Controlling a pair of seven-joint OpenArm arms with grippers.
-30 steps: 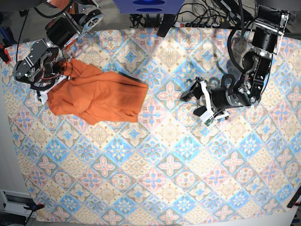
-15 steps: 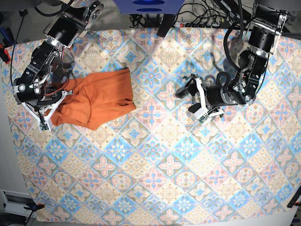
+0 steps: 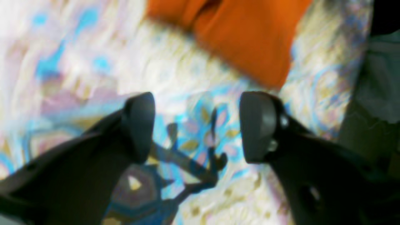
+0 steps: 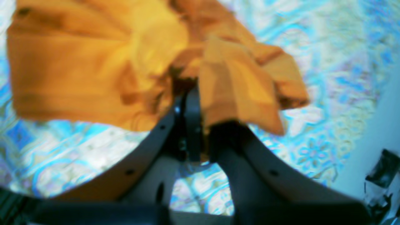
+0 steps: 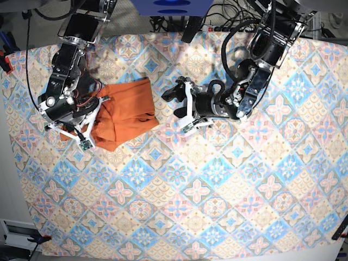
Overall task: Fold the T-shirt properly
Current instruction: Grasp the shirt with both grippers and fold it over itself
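1. Fingers at the left of the base view belong to our right gripper (image 5: 87, 142): its jaws are pinched tight on a bunch of the T-shirt (image 5: 126, 111), and the right wrist view shows the fabric gathered right at the closed tips (image 4: 190, 90).
2. We see the T-shirt as a crumpled, partly doubled orange heap in the upper left of the base view, lying on the patterned cloth (image 5: 217, 185). Its longer run goes from lower left, at the pinch, up to the right, ending in a free edge near the frame's middle.
3. Our right arm (image 5: 65, 81) comes down from the top left edge and bends over the heap's left end, wrist held well above the table.
4. Right of centre, our left gripper (image 5: 176, 109) has its jaws well apart with nothing between them. In the left wrist view only patterned cloth shows between the fingers (image 3: 139, 125), and the orange edge sits beyond them, at upper centre of that frame (image 3: 250, 34).
5. We judge the coming move turns on that gap: the shirt's free right edge lies just left of our open left fingers, near but not touching, so this arm is the nearer one to take it.
6. Our left arm (image 5: 255, 70) reaches in from the top right, forearm nearly level, jaws pointing left at the shirt.
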